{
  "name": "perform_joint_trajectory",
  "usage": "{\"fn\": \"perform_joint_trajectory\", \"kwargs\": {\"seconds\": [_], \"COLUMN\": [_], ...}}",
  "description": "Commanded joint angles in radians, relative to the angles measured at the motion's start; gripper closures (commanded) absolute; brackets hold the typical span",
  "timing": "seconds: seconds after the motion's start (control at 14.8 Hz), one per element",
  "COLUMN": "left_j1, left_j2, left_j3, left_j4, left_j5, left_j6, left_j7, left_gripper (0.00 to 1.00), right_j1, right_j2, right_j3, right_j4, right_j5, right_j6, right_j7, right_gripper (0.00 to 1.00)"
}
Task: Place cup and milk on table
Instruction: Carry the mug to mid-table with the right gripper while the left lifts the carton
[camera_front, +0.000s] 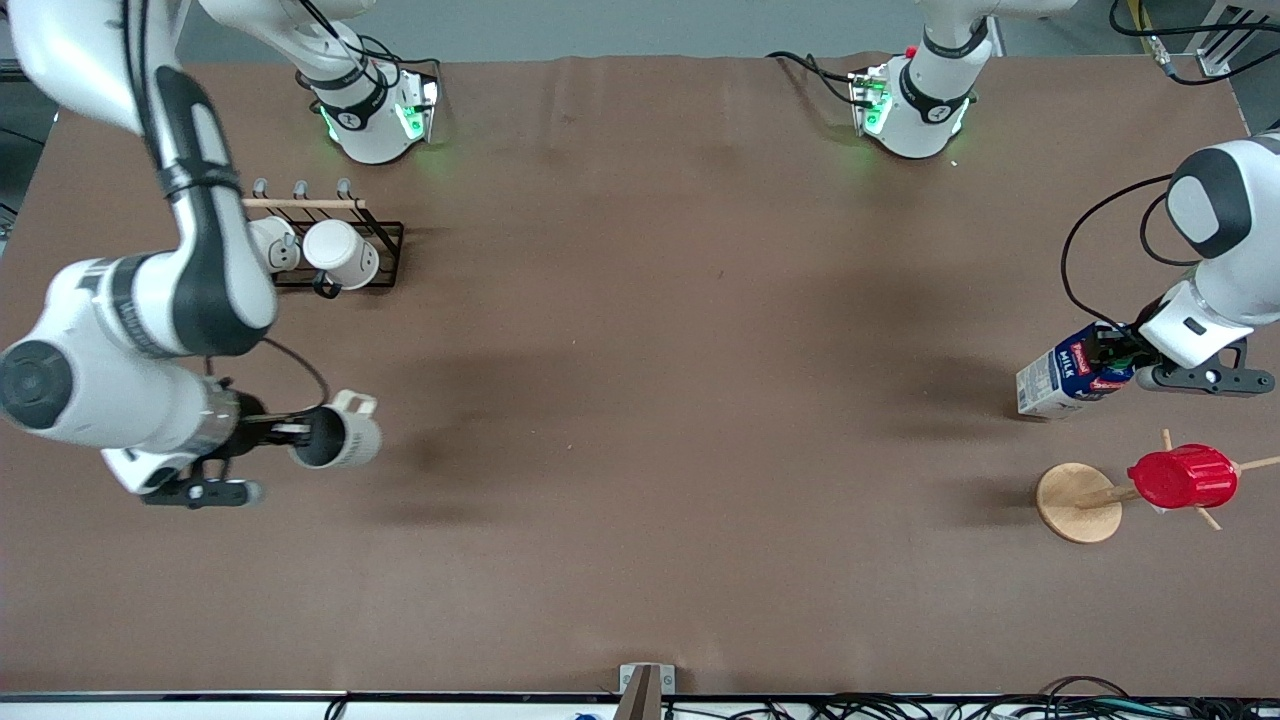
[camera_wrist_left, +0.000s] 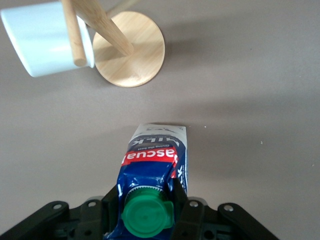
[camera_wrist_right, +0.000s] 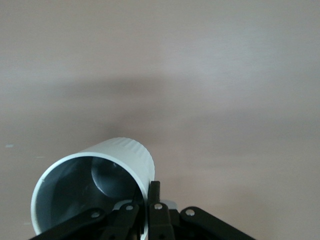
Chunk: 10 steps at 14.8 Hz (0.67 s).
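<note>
My right gripper (camera_front: 300, 432) is shut on the rim of the cup (camera_front: 340, 432), an off-white mug with a grey inside. It holds the cup upright above the table (camera_front: 640, 350), near the right arm's end, handle to the side. In the right wrist view one finger (camera_wrist_right: 155, 192) is outside the cup (camera_wrist_right: 100, 175) wall and the other inside. My left gripper (camera_front: 1125, 355) is shut on the top of the milk (camera_front: 1070, 375), a blue-and-white carton, which is upright low over the table near the left arm's end. In the left wrist view the left gripper (camera_wrist_left: 145, 197) clamps the milk (camera_wrist_left: 155, 160) beside its green cap.
A black wire rack (camera_front: 385, 255) with two white mugs (camera_front: 340, 255) stands near the right arm's base. A wooden mug tree (camera_front: 1078, 502) with a red ribbed cup (camera_front: 1183, 477) stands nearer the front camera than the milk; its base also shows in the left wrist view (camera_wrist_left: 135, 55).
</note>
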Motion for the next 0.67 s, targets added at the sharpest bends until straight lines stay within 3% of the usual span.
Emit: {"fn": "perform_joint_trajectory", "kwargs": {"seconds": [0.0, 0.2, 0.61], "left_j1": [0.003, 0.000, 0.003], "left_j2": [-0.019, -0.019, -0.016], "left_j3": [-0.019, -0.024, -0.039], "left_j4": [0.014, 0.032, 0.060], "left_j5": [0.010, 0.009, 0.009], "left_j6": [0.003, 0.000, -0.014], "left_j7": [0.027, 0.010, 0.012], "left_gripper": [0.97, 0.99, 1.00], "right_j1": [0.151, 0.268, 0.458], "right_j2": [0.003, 0.016, 0.142], "right_j3": [-0.013, -0.013, -0.013], "right_j4": [-0.013, -0.018, -0.015], "right_j5": [0.017, 0.021, 0.015], "right_j6": [0.021, 0.122, 0.326], "right_j7": [0.150, 0.245, 0.379], "right_gripper": [1.00, 1.00, 0.99]}}
